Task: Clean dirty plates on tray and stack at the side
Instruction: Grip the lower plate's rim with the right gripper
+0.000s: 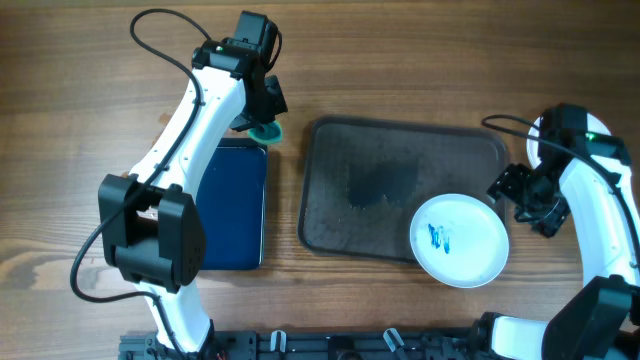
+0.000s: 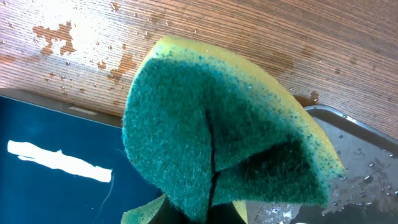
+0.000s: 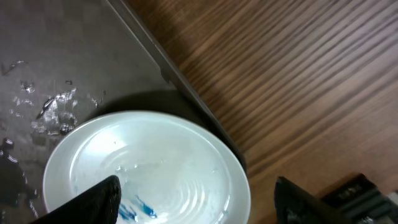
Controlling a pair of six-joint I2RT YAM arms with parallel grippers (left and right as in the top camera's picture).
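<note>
Folded scratchy green-yellow sponge, round white plate

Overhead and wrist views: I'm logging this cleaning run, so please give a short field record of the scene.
plate: blue smears, on the tray's near-right corner, overhanging the rim
tray: wet, bare but for the plate
sponge: green and yellow, folded, by the blue tray's far corner
left gripper: shut on the sponge
right gripper: open, above the plate's edge, not gripping
</note>
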